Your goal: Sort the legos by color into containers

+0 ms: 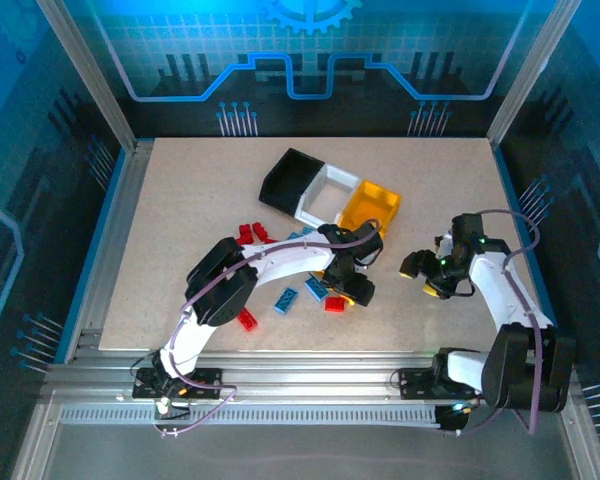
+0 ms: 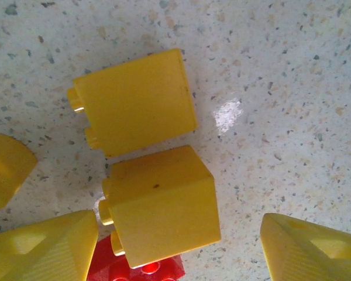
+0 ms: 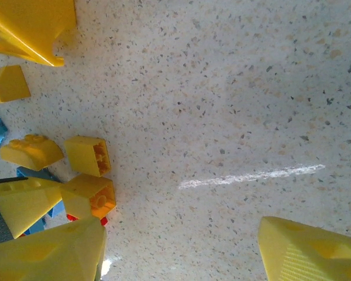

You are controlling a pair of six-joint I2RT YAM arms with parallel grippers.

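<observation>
The three joined bins stand at the back: black (image 1: 290,180), white (image 1: 327,195), yellow-orange (image 1: 370,207). My left gripper (image 1: 352,288) is open and low over the table. A yellow brick (image 2: 161,205) lies between its fingers (image 2: 41,249), close to the left one and resting partly on a red brick (image 2: 149,269). A second yellow brick (image 2: 134,102) lies just beyond. My right gripper (image 1: 422,273) is open over bare table, with nothing between its fingertips (image 3: 310,252); the same two yellow bricks (image 3: 88,155) (image 3: 92,196) lie to its left.
Loose bricks lie left of the left gripper: blue ones (image 1: 285,299) (image 1: 315,289), red ones (image 1: 248,320) (image 1: 248,233) (image 1: 335,303). More yellow bricks (image 3: 32,151) (image 3: 6,84) sit near the yellow bin's corner (image 3: 35,23). Metal frame rails border the table.
</observation>
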